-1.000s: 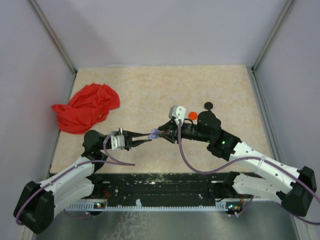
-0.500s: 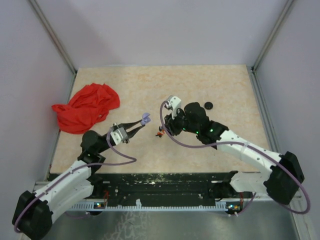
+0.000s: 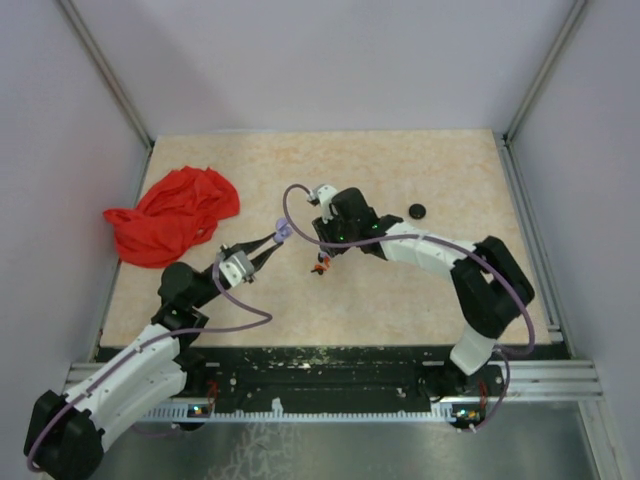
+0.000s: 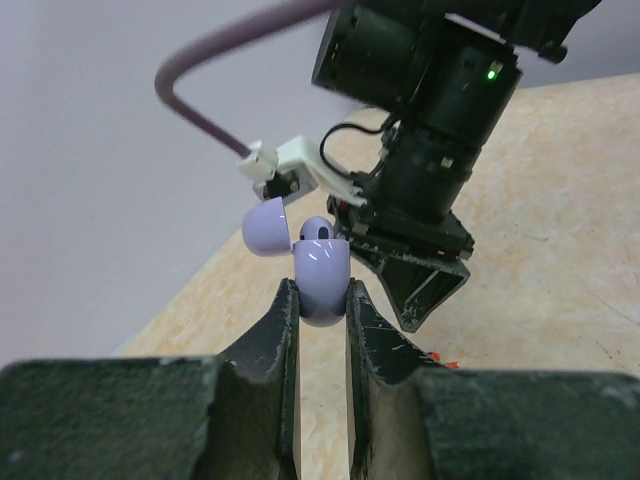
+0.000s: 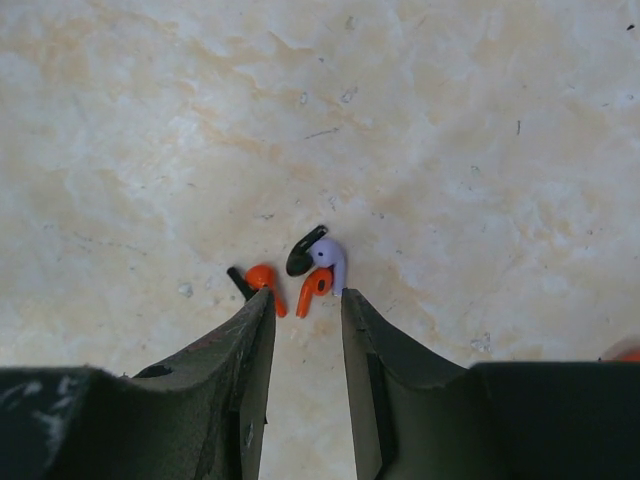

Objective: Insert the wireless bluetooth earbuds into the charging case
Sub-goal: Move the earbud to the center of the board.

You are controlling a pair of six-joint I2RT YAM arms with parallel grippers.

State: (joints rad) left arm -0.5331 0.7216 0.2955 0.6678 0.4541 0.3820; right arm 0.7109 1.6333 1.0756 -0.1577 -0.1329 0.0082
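Lilac plastic marks the charging case (image 4: 320, 262) — your left tool (image 4: 321, 296) clamps its body, lid open, held above the counter (image 4: 560, 200) left of centre. The earbuds (image 5: 312, 272) lie loose near the counter's middle, just beyond your right tool (image 5: 305, 300), whose jaws stand narrowly parted and empty. Centre that gap over one bud, descend straight and close gently — the orange-tipped piece beside it looks easy to nudge away.

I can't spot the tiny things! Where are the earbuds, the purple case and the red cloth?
earbuds (image 5: 316, 283): right wrist view, on an orange stem.
purple case (image 4: 320, 275): left wrist view, on its lower body.
red cloth (image 3: 175, 215): top view, on its middle.
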